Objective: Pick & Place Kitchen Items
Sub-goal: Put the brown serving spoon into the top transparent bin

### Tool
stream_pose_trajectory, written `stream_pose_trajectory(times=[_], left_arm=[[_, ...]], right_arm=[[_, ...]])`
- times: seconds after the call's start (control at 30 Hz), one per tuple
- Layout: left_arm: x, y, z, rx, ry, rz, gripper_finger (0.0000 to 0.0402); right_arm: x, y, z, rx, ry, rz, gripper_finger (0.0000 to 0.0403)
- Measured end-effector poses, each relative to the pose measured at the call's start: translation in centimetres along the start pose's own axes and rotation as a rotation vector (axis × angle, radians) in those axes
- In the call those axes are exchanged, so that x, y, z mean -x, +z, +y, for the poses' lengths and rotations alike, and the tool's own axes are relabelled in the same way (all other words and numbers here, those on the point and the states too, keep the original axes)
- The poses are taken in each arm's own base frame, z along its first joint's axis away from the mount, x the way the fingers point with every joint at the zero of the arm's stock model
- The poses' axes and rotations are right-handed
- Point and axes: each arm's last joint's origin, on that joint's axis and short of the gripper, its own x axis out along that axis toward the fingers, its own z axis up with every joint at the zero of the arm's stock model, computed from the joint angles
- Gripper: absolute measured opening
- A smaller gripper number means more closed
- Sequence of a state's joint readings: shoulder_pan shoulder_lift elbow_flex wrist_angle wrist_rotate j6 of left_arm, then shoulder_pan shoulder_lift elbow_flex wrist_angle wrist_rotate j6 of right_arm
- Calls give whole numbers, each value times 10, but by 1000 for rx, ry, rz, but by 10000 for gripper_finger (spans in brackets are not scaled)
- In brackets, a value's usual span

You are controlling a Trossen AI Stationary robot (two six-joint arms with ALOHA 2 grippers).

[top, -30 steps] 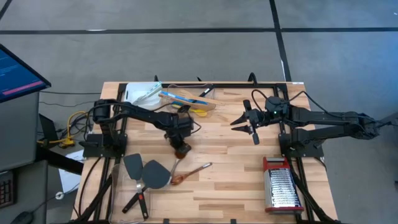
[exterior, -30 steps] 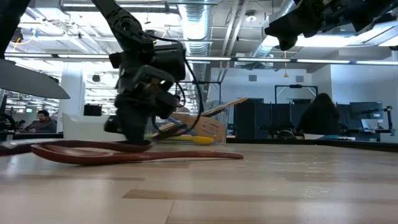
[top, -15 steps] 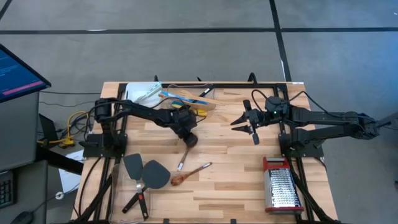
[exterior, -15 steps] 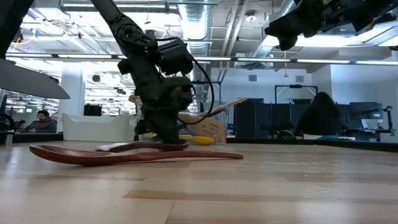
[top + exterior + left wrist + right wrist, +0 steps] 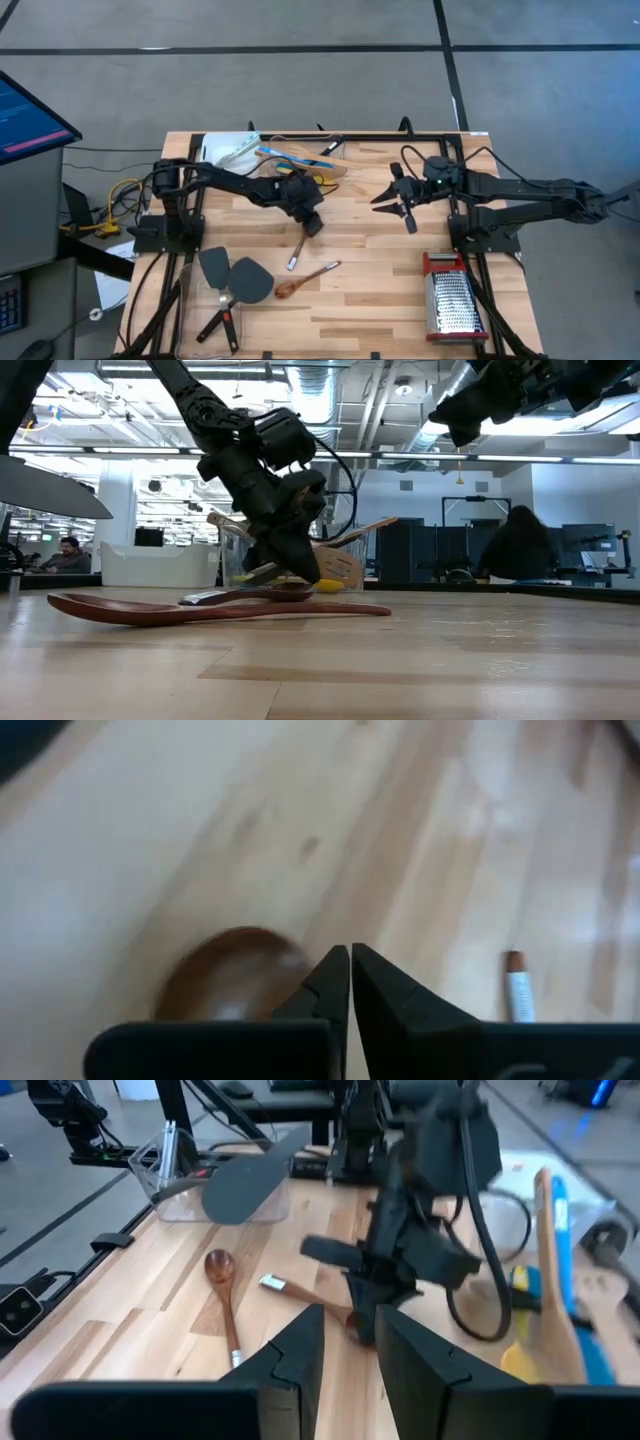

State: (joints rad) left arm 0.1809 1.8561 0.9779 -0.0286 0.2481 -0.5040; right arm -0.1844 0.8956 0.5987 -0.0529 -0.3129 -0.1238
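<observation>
Where the overhead camera looks down on the desk (image 5: 370, 300), the left end effector (image 5: 312, 226) sits at the upper end of a small brown-bowled spoon (image 5: 296, 251), which lies near the desk's middle. A longer wooden spoon (image 5: 308, 277) lies just beside it, and two dark grey spatulas (image 5: 235, 275) lie further left. At desk level, the left end effector (image 5: 305, 570) tilts down onto the small spoon's bowl, a detail the overhead camera hides. The left wrist camera alone shows the fingers (image 5: 325, 982) pressed together over the brown bowl (image 5: 235, 975); whether they pinch its edge cannot be told. The right end effector (image 5: 400, 205) hangs above the desk's right half. Its wrist camera shows the fingers (image 5: 300, 1345) apart and empty, facing the other arm. A crowded utensil tub (image 5: 300, 160) stands at the back edge.
</observation>
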Motion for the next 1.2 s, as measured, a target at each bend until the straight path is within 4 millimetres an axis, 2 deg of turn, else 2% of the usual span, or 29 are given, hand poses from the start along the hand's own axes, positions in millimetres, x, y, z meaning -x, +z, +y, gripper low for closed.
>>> stream_pose_trajectory(times=[0.13, 0.27, 0.47, 0.6, 0.83, 1.0, 1.2], left_arm=[[0, -3, -14, -38, -38, -14, 3], [10, -4, -31, -119, -78, -38, 3], [46, -7, -66, -410, -105, -125, 3], [75, -22, -84, -617, -68, -194, 3], [124, -65, -77, -619, -25, -322, 3], [153, -81, -64, -544, -7, -477, 3], [171, -98, -47, -517, 38, -569, 3]], right_arm=[[-13, -6, -2, -54, 11, 47, 87], [-37, -13, -8, -54, 13, 50, 87], [-67, -17, -17, -78, 10, 27, 87], [-77, -18, -21, -87, 12, 51, 87], [-93, -20, -25, -95, 15, 79, 87], [-115, -18, -33, -95, 14, 78, 82], [-150, -30, -42, -145, 14, 153, 27]])
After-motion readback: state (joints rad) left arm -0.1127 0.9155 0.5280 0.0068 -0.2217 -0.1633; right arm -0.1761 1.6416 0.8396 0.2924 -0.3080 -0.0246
